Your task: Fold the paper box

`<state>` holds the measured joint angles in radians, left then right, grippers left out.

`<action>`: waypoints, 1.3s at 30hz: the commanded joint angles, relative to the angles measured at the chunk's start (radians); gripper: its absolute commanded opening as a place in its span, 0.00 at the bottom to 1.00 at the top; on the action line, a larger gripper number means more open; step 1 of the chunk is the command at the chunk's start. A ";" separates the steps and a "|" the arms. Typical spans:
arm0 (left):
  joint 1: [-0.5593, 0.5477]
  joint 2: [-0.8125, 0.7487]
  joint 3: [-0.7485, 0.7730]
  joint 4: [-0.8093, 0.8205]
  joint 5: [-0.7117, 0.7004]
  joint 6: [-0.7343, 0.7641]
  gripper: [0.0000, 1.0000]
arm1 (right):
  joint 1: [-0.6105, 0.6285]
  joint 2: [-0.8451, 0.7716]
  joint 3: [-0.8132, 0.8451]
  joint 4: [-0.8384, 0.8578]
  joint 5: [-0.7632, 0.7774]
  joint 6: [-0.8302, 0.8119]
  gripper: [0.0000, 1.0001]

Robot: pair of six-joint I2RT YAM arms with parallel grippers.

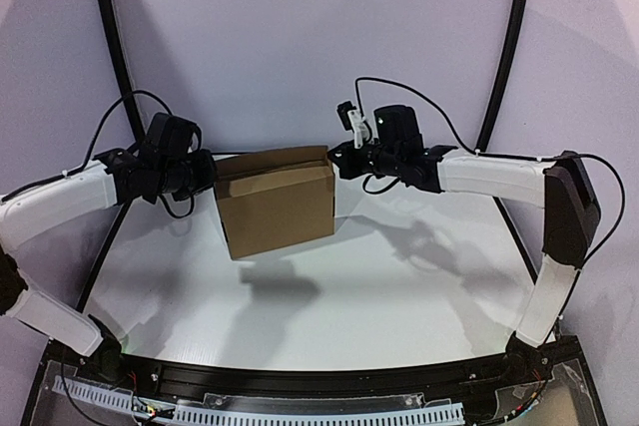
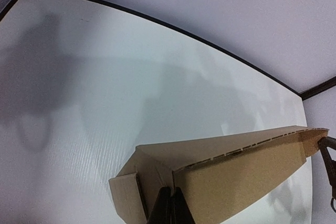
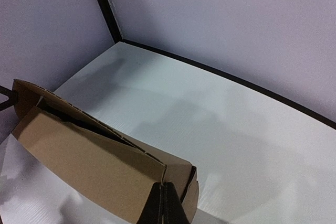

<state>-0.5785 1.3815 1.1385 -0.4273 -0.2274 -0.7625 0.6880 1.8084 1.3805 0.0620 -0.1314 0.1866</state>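
Note:
The paper box (image 1: 278, 203) is plain brown cardboard folded into a shallow rectangular box. It hangs above the white table (image 1: 379, 296), tilted, and casts a shadow below. My left gripper (image 1: 211, 175) is shut on the box's left end. My right gripper (image 1: 338, 161) is shut on its right end. In the left wrist view the black fingertips (image 2: 179, 204) pinch a corner seam of the paper box (image 2: 236, 182), beside a loose side flap (image 2: 126, 198). In the right wrist view the shut gripper (image 3: 165, 188) nips the near corner of the paper box (image 3: 89, 166), whose top seam gapes slightly.
Two black curved poles (image 1: 112, 47) (image 1: 514, 37) rise at the back against pale walls. A black rim (image 3: 220, 74) borders the table's far edge. Cables (image 1: 419, 97) loop over both arms. The black base rail (image 1: 329, 381) runs along the near edge.

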 commanded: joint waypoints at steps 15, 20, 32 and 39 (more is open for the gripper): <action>-0.152 0.055 -0.400 0.194 0.174 -0.104 0.01 | 0.096 0.035 -0.378 0.182 -0.106 0.000 0.00; -0.156 0.002 -0.369 0.079 0.134 -0.099 0.01 | 0.096 -0.001 -0.329 0.085 -0.111 -0.037 0.00; -0.156 -0.116 -0.162 -0.345 0.079 -0.058 0.01 | 0.096 -0.021 -0.203 -0.134 -0.071 -0.012 0.00; -0.156 -0.093 -0.141 -0.548 0.074 -0.116 0.01 | 0.096 -0.023 -0.191 -0.178 -0.040 -0.010 0.00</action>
<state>-0.7103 1.2337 1.0551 -0.5696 -0.2937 -0.8353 0.7270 1.7390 1.2275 0.1530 -0.1001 0.1548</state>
